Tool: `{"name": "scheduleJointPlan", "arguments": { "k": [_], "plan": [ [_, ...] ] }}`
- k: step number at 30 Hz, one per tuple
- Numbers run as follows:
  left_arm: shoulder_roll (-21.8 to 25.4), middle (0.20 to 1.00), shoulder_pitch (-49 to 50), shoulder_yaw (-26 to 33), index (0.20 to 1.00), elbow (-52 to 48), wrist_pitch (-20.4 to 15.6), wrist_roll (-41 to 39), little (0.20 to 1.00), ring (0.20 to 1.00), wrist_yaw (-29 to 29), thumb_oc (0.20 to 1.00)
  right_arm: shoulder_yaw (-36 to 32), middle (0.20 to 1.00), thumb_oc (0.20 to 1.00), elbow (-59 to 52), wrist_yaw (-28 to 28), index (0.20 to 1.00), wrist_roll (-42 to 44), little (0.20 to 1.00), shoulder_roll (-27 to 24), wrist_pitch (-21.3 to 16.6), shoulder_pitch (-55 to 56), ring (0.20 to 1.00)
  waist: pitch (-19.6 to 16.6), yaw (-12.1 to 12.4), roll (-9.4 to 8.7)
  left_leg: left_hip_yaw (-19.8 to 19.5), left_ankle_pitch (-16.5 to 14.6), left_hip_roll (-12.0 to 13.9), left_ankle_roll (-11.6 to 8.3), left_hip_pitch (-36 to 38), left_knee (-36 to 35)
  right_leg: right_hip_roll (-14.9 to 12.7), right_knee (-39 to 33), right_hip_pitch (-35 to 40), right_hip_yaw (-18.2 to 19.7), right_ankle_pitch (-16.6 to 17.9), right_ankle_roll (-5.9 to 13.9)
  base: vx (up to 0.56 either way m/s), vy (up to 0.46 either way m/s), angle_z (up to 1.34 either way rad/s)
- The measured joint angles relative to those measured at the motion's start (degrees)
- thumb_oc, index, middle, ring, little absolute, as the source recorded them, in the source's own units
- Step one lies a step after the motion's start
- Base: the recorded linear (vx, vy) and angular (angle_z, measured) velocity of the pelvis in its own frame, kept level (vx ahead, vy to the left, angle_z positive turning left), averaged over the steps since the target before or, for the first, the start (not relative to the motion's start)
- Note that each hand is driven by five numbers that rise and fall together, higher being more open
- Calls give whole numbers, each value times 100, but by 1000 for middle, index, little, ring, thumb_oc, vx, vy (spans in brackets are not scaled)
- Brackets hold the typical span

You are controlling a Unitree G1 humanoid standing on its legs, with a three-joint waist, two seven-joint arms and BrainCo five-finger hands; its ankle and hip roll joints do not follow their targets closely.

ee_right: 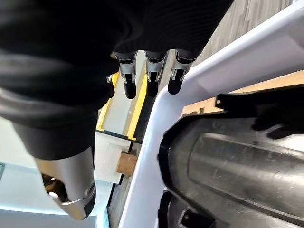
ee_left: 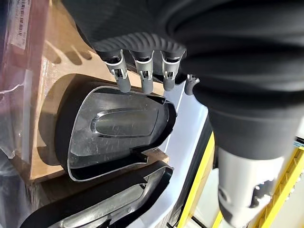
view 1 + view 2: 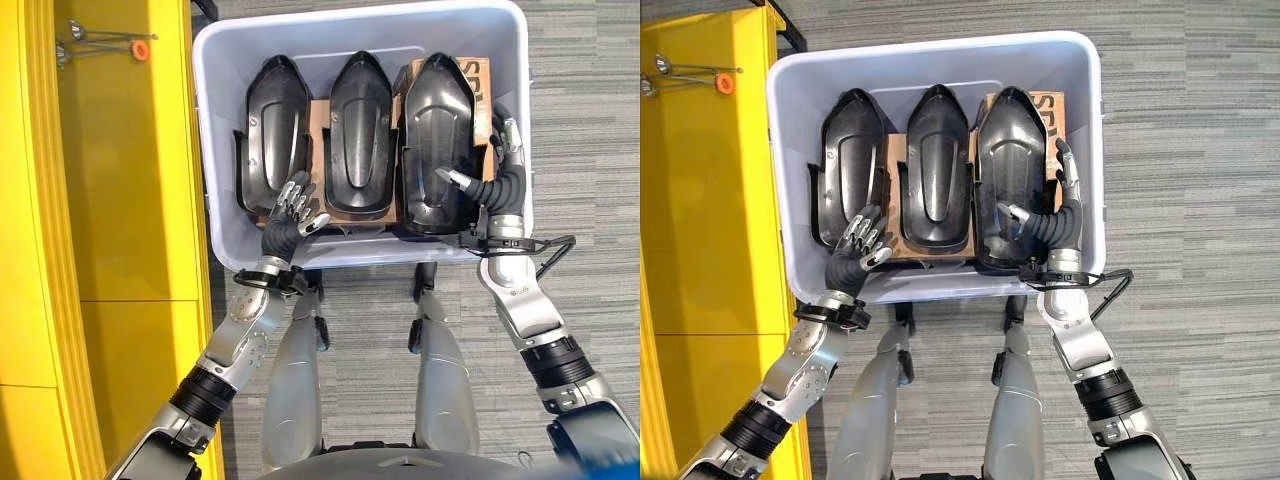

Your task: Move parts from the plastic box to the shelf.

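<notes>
Both hands inside plastic box [image 3: 215, 150] | left hand [image 3: 288, 212] relaxed, empty | right hand [image 3: 500, 175] spread around rightmost part [image 3: 437, 140]

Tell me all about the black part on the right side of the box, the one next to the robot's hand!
The right black part is a glossy, dark plastic shell, long with a pointed far end and a raised middle ridge. It lies in the white plastic box on brown cardboard, rightmost of three similar parts and raised above the others. The right hand is at it: the thumb hovers above its top, while the fingers point forward above its right side by the box wall.
</notes>
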Motion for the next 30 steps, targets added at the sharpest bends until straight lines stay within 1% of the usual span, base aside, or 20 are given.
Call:
{"name": "scheduleJointPlan", "arguments": {
  "k": [10, 16, 20, 22, 30],
  "plan": [
    [8, 1000, 1, -4, 1000, 0, -10, 7, 1000, 1000, 7, 1000, -24, 1000, 1000, 248, -141, 1000, -4, 1000, -1, 4, 69, 1000, 2, -86, -4, 34, -12, 5, 14, -9, 0, 2, -3, -27, 26, 0, 1, 0, 0, 0],
    [15, 1000, 2, -3, 1000, 0, -12, 10, 1000, 1000, 8, 1000, -25, 1000, 1000, 423, -224, 1000, -5, 1000, 0, 7, 85, 1000, 5, -84, -8, 72, -24, 6, 20, -9, -1, 2, -2, -53, 58, 0, 1, 0, 0, 0],
    [24, 1000, 2, -3, 1000, 0, -17, 10, 1000, 1000, 11, 1000, -7, 1000, 1000, 745, -226, 1000, -9, 1000, 8, 37, 32, 1000, 6, -71, -9, 94, -27, 5, 21, -21, -5, 2, -1, -85, 84, 1, 3, 0, -2, -2],
    [23, 1000, 1, -6, 1000, 0, -21, 11, 1000, 1000, 11, 1000, 21, 1000, 1000, 992, -228, 1000, -16, 1000, 8, 114, -62, 1000, 7, -64, -8, 96, -27, 5, 21, -40, -5, 2, 1, -111, 87, 1, 2, 0, 0, 0],
    [25, 1000, -1, -3, 1000, 0, -24, 12, 1000, 1000, 21, 1000, 16, 1000, 1000, 1355, -236, 1000, -27, 1000, 15, 220, -95, 1000, 15, -13, 4, 110, -27, 5, 21, -46, -11, 0, 2, -135, 102, -1, 4, 0, 0, 0]
  ]
}}
